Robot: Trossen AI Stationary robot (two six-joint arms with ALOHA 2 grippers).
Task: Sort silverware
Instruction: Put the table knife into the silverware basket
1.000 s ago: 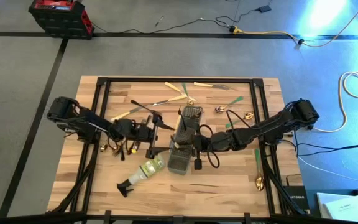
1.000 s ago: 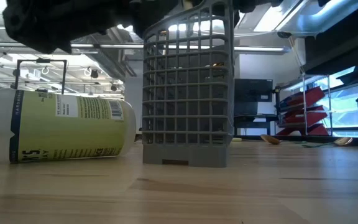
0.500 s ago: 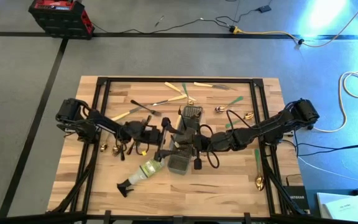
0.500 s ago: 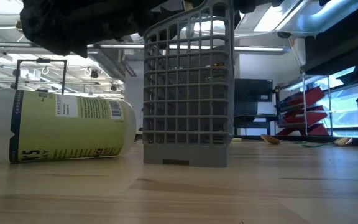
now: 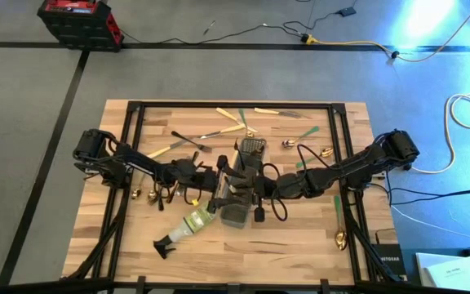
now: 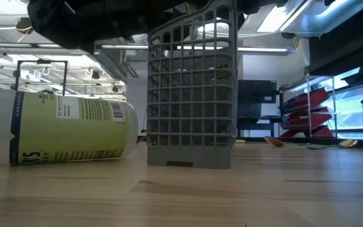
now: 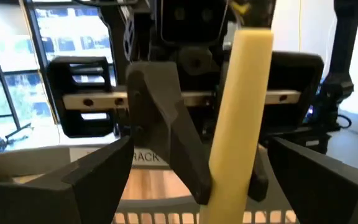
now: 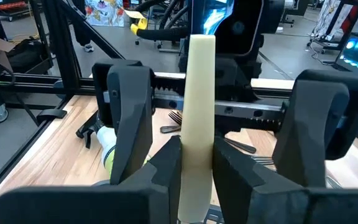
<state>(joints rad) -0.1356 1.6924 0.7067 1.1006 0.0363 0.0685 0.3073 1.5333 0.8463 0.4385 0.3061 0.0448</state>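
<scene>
Two pincers point(image 5: 233, 184) meet over our mesh caddy point(image 6: 192, 88): right clamps the smooth cream handle point(image 8: 196, 118), left point(image 5: 221, 181) gapes wide.

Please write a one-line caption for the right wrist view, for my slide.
Right gripper holds a cream-handled utensil upright, facing the open left gripper.
</scene>
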